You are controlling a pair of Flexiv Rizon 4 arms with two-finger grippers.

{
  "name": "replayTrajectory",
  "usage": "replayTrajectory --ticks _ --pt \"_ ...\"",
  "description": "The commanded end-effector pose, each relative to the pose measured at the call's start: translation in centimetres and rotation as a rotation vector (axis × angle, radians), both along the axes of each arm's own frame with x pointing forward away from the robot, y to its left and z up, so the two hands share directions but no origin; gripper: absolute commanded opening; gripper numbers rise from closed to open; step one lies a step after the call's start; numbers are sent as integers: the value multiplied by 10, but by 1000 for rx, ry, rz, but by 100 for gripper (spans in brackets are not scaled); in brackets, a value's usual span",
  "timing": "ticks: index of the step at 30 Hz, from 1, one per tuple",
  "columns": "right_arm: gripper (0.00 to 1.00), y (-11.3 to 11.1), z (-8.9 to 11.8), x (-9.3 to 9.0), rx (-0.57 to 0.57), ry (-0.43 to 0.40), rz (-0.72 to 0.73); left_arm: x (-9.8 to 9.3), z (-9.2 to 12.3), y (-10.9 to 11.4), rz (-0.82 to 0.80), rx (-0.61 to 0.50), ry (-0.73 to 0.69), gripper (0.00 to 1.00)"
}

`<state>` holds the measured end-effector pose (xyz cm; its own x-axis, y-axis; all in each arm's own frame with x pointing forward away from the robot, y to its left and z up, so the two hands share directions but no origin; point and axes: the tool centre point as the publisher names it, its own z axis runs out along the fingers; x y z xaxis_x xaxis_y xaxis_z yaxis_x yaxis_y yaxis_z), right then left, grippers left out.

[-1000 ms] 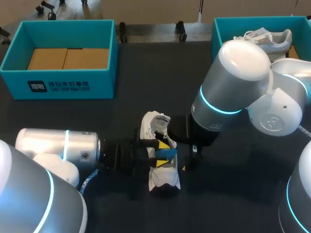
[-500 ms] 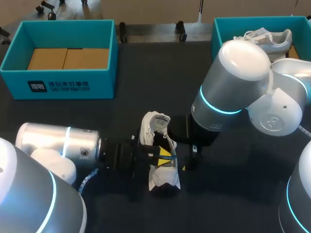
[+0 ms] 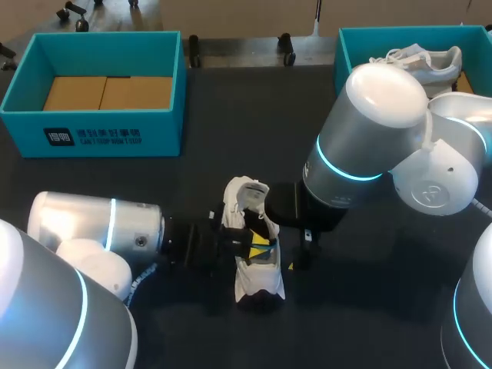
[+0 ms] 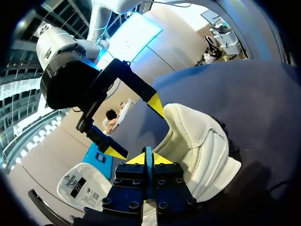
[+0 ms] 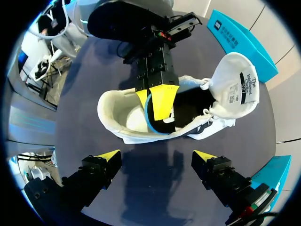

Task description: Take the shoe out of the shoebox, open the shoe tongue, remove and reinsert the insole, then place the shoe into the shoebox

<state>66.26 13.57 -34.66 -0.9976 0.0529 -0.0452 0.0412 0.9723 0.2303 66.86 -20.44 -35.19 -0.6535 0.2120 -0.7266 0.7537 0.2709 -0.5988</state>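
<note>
1. While the left gripper (image 5: 151, 101) reaches into the shoe (image 3: 257, 278) from 9 o'clock, its yellow tips are pressed together with the edge of the blue insole (image 5: 150, 123) nipped between them. That makes it the nearer arm, as its fingers are inside the opening.
2. You will find the shoe on the table (image 3: 231, 115), a little toward 6 o'clock from the middle in the head view. Its long axis runs 12 to 6, with the heel at 6 and the tongue (image 3: 244, 192) folded up at 12.
3. Your right gripper (image 5: 155, 157) stands at the shoe's 3 o'clock side with its jaws wide and holding nothing. The shoe lies just ahead of it, crosswise, with its length roughly along the line between the two tips and touching neither.
4. Judge this as the insole step. Both arms meet the shoe across its length, so seating the insole likely means working it toward 12 while the right jaws steady the sidewall.
5. The open shoebox (image 3: 115, 137) at 10 o'clock sits well apart, for later.
</note>
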Motion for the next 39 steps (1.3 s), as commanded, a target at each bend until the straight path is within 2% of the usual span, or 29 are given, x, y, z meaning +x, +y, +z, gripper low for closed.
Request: replayTrajectory --ticks 1,2,3,4,7,9,13,17,21,24,27,39 --pt "100 0 -1 -1 0 -3 -1 -2 1 5 -10 -5 7 0" --pt "100 0 -1 -1 0 -3 -1 -3 3 6 -15 -7 16 4" --pt "100 0 -1 -1 0 -3 -1 -4 5 8 -16 -10 19 28" --pt "100 0 -1 -1 0 -3 -1 -6 6 9 -25 -15 34 42" --pt "100 0 -1 -1 0 -3 -1 -9 12 13 -36 -22 57 62" --pt "100 0 -1 -1 0 -3 -1 -11 15 16 -40 -23 65 67" --pt "100 0 -1 -1 0 -3 -1 -14 25 22 -54 -29 97 73" --pt "100 0 -1 -1 0 -3 -1 -15 34 26 -66 -35 124 71" --pt "100 0 -1 -1 0 -3 -1 -17 41 28 -85 -41 153 73" --pt "100 0 -1 -1 0 -3 -1 -18 44 26 -90 -39 151 70" --pt "100 0 -1 -1 0 -3 -1 -18 47 25 -97 -32 148 57" --pt "100 0 -1 -1 0 -3 -1 -16 52 39 -154 60 171 61"
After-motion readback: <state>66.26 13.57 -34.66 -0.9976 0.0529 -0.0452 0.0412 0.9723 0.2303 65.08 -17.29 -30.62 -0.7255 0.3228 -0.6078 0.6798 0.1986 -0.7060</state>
